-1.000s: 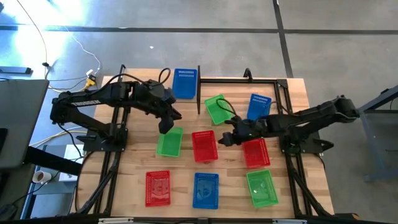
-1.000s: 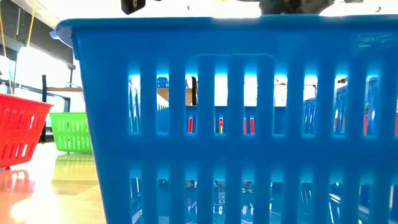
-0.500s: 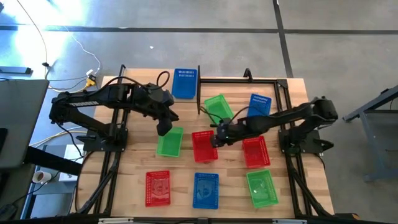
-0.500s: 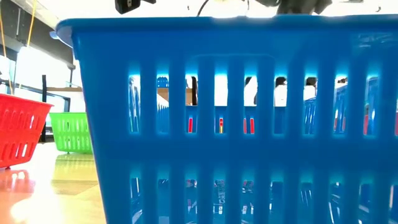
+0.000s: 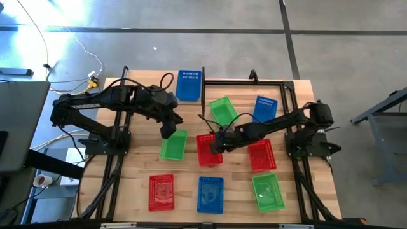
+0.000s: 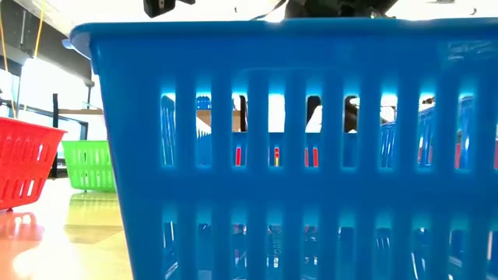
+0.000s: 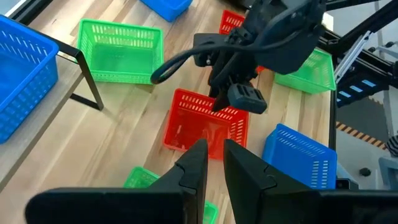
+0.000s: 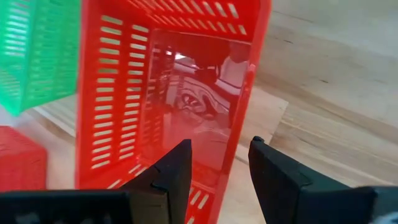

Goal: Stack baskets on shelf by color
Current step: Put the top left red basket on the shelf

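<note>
As the near edge of the table gives way to its middle, a row of three baskets comes first: a red basket, a blue basket and a green basket. The blue one stands hard against the low camera and fills that view. The landmark used here is the central red basket, one row farther in. The right gripper hangs over that basket's far right corner, fingers parted with the basket's side wall between them, not yet closed on it. To its left lies a second green basket, and the left gripper hovers high over that basket's far end, its fingers nearly together and holding nothing. To the landmark's right lies another red basket. Beyond the landmark sit a third green basket and a blue basket, with a last blue basket farthest back and to the left, by the black frame. A raised shelf board can be made out at the back left, with that last blue basket on it.

The step in hand appears to be grasping the central red basket. It would go best if the fingers straddle the wall squarely, sink low enough to bite below the rim, close firmly, and lift straight up, clear of the green baskets nearby.
</note>
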Available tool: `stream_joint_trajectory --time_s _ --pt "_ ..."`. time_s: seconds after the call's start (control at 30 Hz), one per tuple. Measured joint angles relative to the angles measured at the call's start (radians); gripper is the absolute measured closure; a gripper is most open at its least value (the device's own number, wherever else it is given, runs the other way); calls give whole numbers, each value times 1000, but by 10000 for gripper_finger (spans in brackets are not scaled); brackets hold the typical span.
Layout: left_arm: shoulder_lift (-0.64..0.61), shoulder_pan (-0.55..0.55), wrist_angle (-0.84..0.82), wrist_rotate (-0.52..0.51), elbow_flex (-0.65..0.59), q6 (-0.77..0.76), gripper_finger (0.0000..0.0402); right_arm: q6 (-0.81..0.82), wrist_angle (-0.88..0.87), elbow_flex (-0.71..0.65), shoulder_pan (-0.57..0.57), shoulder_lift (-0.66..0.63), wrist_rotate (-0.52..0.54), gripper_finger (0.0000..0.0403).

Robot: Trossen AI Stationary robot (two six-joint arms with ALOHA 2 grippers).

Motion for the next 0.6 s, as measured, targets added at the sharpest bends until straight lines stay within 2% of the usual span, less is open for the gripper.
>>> stream_joint_trajectory --time_s 0.17,0.4,0.6 --pt "0 0 -39 0 0 -22 358 6 0 0 0 19 -12 291" --pt "0 0 -56 -7 0 -51 356 12 0 0 0 35 -51 391" --pt "0 0 -57 -8 0 -39 333 15 -1 8 1 35 -56 399"
